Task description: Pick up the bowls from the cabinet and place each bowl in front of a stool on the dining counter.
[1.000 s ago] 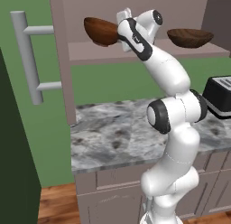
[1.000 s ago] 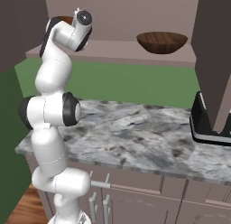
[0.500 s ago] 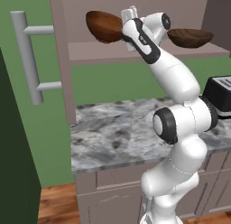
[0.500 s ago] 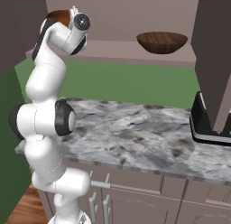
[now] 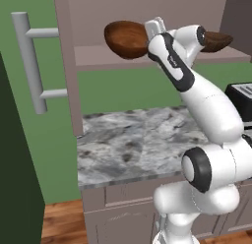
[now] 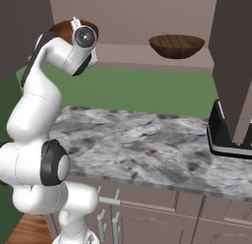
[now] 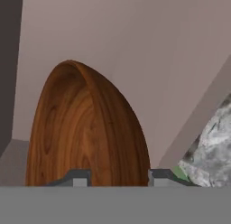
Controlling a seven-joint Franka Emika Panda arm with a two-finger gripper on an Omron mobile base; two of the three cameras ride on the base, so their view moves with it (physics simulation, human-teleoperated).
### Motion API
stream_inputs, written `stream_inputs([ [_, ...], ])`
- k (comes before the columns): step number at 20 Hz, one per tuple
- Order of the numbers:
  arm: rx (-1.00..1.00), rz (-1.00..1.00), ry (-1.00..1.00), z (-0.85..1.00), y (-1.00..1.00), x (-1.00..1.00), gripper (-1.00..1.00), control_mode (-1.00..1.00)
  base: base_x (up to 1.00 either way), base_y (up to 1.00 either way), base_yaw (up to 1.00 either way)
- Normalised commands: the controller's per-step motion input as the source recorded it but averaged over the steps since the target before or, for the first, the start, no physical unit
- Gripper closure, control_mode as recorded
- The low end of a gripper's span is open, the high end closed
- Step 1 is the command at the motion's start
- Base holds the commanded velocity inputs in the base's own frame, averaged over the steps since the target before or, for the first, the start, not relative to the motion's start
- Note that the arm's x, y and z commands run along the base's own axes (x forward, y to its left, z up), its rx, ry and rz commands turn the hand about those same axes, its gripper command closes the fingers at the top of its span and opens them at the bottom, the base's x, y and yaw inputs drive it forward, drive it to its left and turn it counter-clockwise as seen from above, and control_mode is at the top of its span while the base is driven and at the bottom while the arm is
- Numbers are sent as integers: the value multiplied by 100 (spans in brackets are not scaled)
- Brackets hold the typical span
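Cabinet shelf (image 6: 147, 61) with one wooden bowl (image 6: 176, 45); marble worktop (image 6: 142, 149) with toaster (image 6: 227, 135).

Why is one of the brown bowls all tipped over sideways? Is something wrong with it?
The nearer bowl is tilted because the gripper has its rim between the fingers and holds it off the cabinet shelf. That looks like a lift, not an accident. The other bowl sits level on the shelf. Nothing looks spilled or broken.

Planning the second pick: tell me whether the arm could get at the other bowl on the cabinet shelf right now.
Probably not yet: the gripper is shut on the deeper bowl. The way to the shallower bowl looks free, with the shelf front open.
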Motion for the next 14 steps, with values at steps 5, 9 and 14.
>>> stream_inputs([
  [5, -21, 2, -2, 0, -51, -100, 100, -100, 0, 0, 0],
  [9, -11, 0, 1, 0, -51, -100, 100, -100, 0, 0, 0],
  [14, -14, 7, 11, 0, -31, -100, 100, -100, 0, 0, 0],
])
